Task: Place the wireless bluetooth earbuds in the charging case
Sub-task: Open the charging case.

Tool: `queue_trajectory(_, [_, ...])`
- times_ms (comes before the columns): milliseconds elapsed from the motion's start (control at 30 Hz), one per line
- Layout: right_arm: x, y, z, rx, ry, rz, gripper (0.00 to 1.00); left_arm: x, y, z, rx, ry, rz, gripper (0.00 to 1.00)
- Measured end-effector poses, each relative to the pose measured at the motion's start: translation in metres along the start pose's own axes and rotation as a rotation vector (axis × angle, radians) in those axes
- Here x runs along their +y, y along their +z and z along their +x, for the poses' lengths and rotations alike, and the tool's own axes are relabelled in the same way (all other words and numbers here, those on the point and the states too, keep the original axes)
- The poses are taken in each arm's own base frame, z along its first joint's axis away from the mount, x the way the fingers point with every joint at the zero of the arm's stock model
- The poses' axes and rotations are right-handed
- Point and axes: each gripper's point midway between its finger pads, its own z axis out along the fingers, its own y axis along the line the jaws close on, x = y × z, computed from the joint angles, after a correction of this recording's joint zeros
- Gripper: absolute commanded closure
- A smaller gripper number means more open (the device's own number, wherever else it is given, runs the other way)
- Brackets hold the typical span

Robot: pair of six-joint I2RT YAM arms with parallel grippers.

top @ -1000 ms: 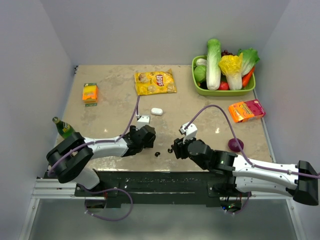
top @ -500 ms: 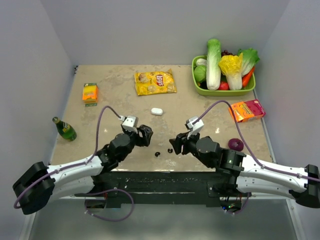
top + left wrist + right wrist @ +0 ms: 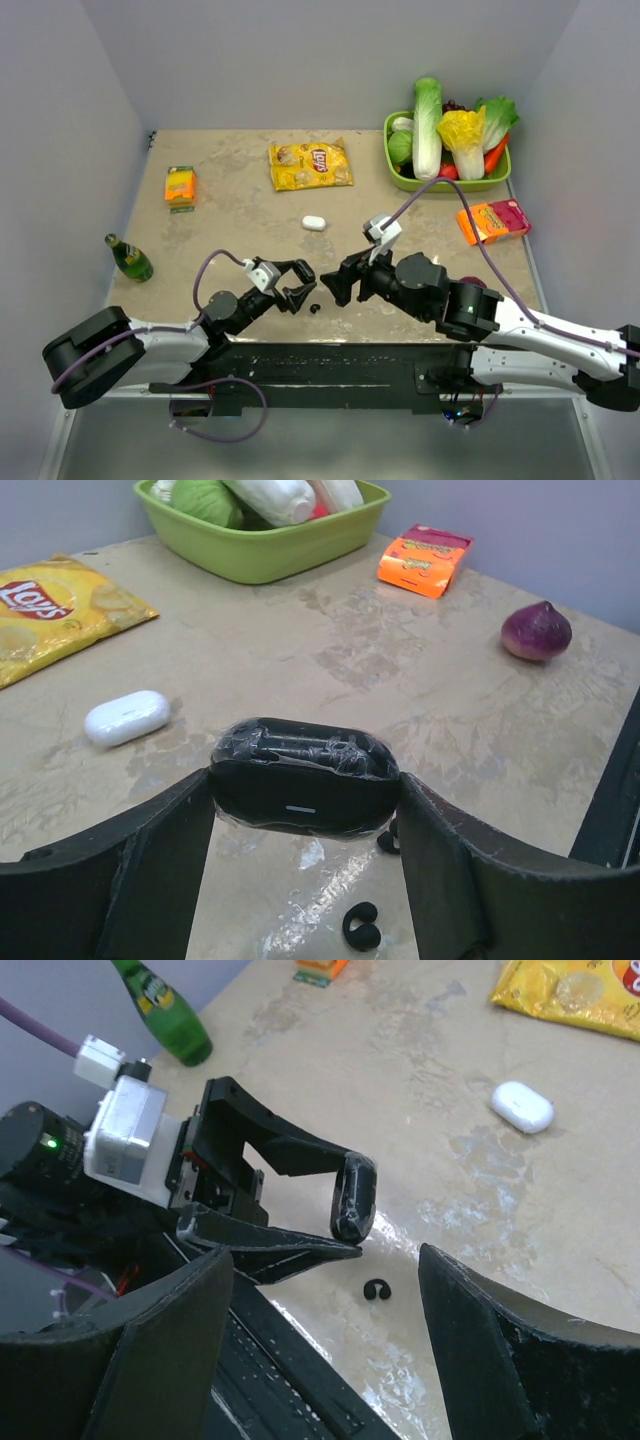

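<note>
Left gripper (image 3: 308, 282) is clamped on a dark case (image 3: 300, 775), gripping it by its ends. Right gripper (image 3: 333, 283) gapes wide, empty, just opposite.

Risk: the two collide, or a finger flicks the tiny dark earbuds (image 3: 360, 927) lying below off the desk (image 3: 220, 210) edge.

White charging case (image 3: 127, 717) lies farther back. Beyond it, the yellow bag (image 3: 55, 605) reads "Lay's"; the orange packet (image 3: 425, 558) print is illegible.

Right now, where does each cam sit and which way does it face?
Top external: above and behind the bases, looking down on the table; both arms show.
Left wrist: on the left gripper, facing far-right toward the green basket; its jaws hold a dark case.
Right wrist: on the right gripper, facing far-left toward the green bottle; its open jaws frame the left gripper.
Shared: all three see the white case; both wrists see a dark earbud.
</note>
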Motion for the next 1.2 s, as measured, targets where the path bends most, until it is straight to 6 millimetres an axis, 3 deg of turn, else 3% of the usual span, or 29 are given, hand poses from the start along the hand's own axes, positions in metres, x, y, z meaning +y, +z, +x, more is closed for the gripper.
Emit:
queue_trajectory(133, [-0.004, 0.006, 0.017, 0.063, -0.025, 0.024, 0.23, -0.014, 0.000, 0.006, 0.016, 0.052, 0.081, 1.00])
queue_trajectory(333, [-0.006, 0.009, 0.022, 0.080, -0.030, 0.036, 0.23, -0.036, -0.002, 0.003, -0.003, 0.115, 0.185, 1.00])
queue_trajectory(567, [-0.007, 0.027, 0.050, 0.177, -0.049, 0.039, 0.24, -0.055, -0.006, -0.019, -0.086, 0.161, 0.245, 1.00])
queue_trajectory(700, [-0.006, 0.032, 0.061, 0.214, -0.050, 0.027, 0.24, -0.059, -0.008, -0.031, -0.128, 0.173, 0.252, 1.00])
queue_trajectory(900, [-0.004, 0.034, 0.061, 0.216, -0.040, 0.014, 0.25, -0.060, -0.008, -0.035, -0.140, 0.178, 0.247, 1.00])
queue_trajectory(1200, [-0.018, 0.039, 0.069, 0.237, -0.016, 0.047, 0.26, -0.059, -0.008, -0.037, -0.148, 0.190, 0.237, 1.00])
